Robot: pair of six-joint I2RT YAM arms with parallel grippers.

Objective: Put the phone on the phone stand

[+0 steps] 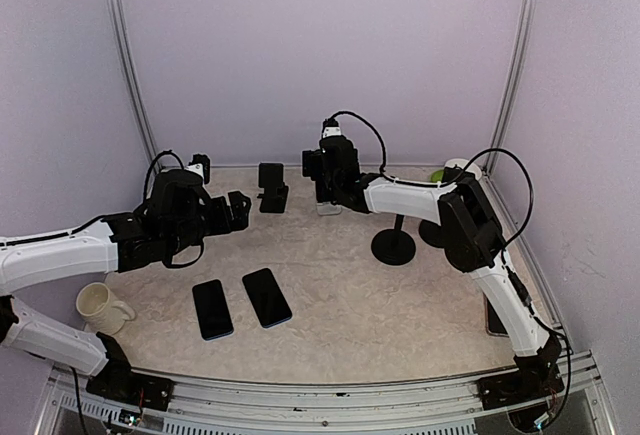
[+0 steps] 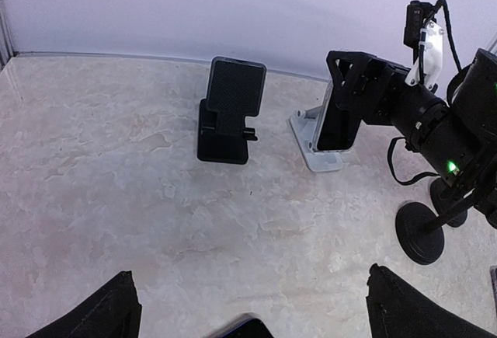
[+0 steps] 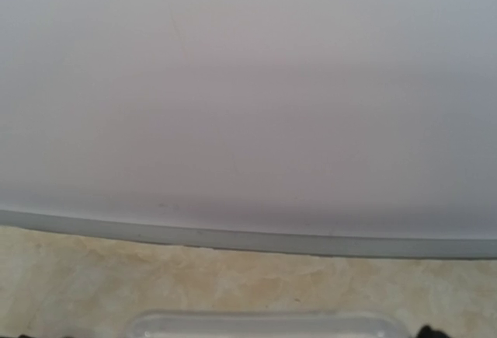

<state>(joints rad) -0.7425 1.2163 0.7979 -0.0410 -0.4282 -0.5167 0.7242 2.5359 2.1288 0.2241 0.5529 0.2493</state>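
A dark phone [image 2: 335, 127] stands upright in the white phone stand [image 2: 314, 151] near the back wall. My right gripper [image 1: 326, 187] is open around this phone from behind; it also shows in the left wrist view [image 2: 351, 93]. In the right wrist view only the phone's clear top edge [image 3: 264, 324] shows. A black stand [image 2: 224, 142] to the left is empty. My left gripper [image 2: 252, 290] is open and empty, hovering over the table in front of both stands; it also shows in the top view [image 1: 238, 210].
Two dark phones [image 1: 212, 308] [image 1: 266, 297] lie flat near the front. A cream mug [image 1: 98, 305] sits at the front left. Two round black bases [image 1: 393, 247] [image 1: 435, 233] stand right of centre. Another phone [image 1: 494, 317] lies under the right arm.
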